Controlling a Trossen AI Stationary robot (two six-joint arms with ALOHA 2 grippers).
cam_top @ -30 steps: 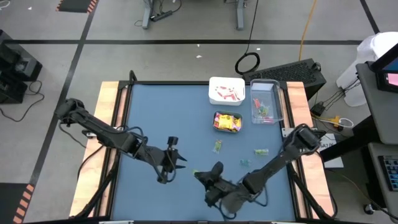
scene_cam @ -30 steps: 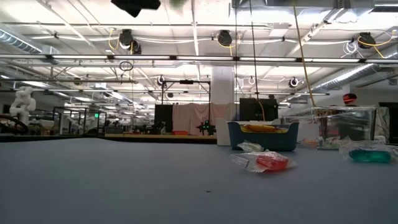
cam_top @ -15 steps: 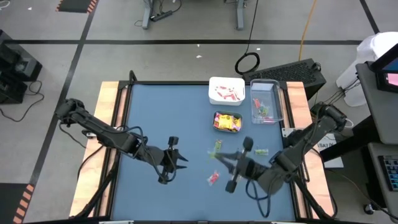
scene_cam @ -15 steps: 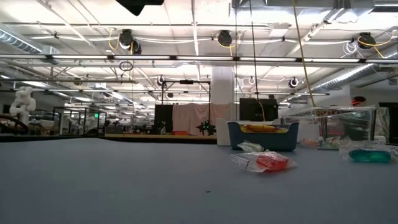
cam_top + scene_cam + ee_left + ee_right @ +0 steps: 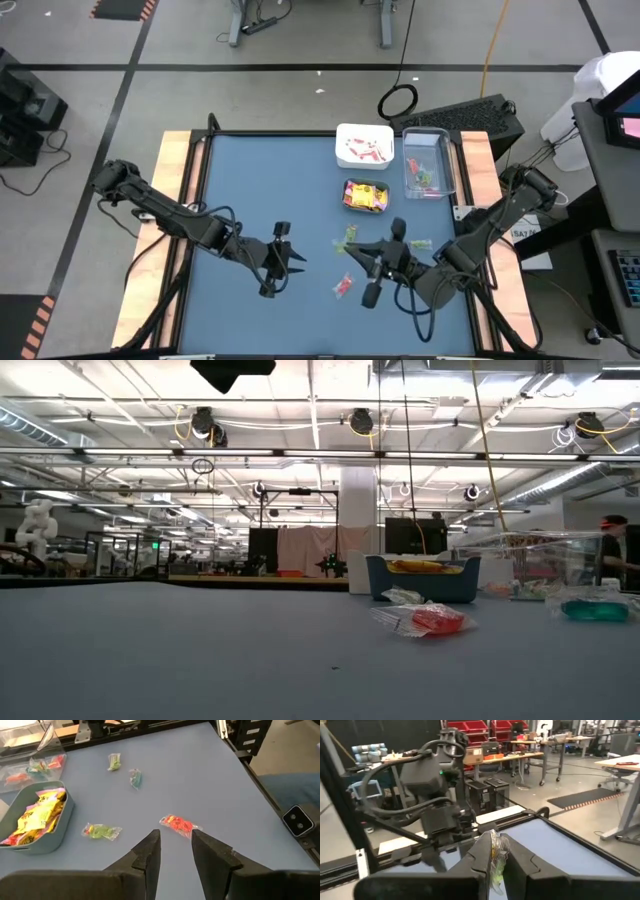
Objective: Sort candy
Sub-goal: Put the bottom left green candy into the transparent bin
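From above I see both arms over the blue table (image 5: 250, 180). My right gripper (image 5: 350, 254) sits mid-table near a red candy (image 5: 344, 286), but only its wrist view shows what it carries: a green clear-wrapped candy (image 5: 496, 855) pinched between nearly closed fingers, raised above the tabletop. My left gripper (image 5: 296, 262) hovers left of centre; its fingers stand narrowly apart with nothing between them, and its wrist view puts the red candy (image 5: 178, 825) just beyond the fingertips.

The low view shows the red candy (image 5: 432, 620) lying flat on the surface, with the teal tray (image 5: 420, 582) of yellow packets and a clear bin (image 5: 540, 565) behind it, and a person at the far right edge.

From overhead, the white bowl (image 5: 364, 146) of pink-white sticks, the clear bin (image 5: 428, 163) and the teal tray (image 5: 366, 196) cluster at the table's far right. A loose green candy lies between the tray and my right gripper, another (image 5: 420, 243) beside its arm. The left half of the table is open, bordered by wooden edges (image 5: 172, 200).
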